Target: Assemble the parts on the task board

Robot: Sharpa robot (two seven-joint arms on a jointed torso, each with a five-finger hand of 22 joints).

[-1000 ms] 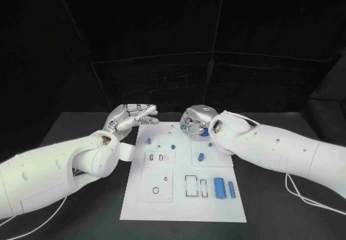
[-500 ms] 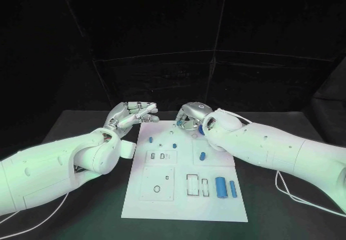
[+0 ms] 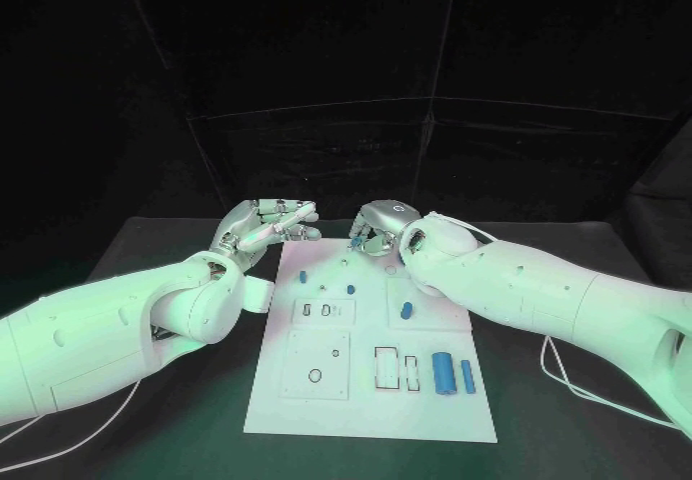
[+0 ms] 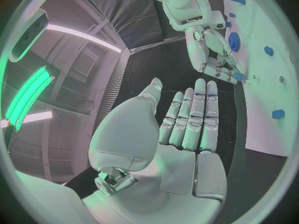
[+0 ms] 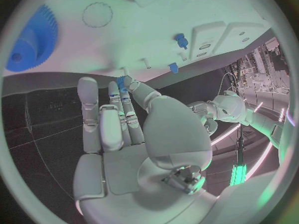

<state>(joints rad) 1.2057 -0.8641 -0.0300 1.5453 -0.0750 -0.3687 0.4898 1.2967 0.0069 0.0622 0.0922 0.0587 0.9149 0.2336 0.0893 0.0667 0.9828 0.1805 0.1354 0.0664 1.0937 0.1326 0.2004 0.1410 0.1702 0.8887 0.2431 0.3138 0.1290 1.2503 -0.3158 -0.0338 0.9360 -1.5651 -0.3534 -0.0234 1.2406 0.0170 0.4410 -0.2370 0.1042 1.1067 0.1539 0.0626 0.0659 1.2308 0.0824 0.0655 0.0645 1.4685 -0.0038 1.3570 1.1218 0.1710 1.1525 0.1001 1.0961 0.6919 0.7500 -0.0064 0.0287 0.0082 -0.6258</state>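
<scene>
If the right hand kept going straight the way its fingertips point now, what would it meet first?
Probably the small pin standing on the task board: the right hand pinches a small blue part just short of it, though depth is unclear.

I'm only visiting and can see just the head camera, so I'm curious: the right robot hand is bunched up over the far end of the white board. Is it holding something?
Observer: Yes. The right wrist view shows the right robot hand pinching a small blue part between its thumb and fingertips.
Operator: And the left robot hand, is anything in it?
Observer: No. In the left wrist view the left robot hand has a bare palm, and its fingers are stretched out straight.
Operator: Is anything tucked under that right arm?
Observer: A blue gear lies on the task board, near the right robot hand.
</scene>
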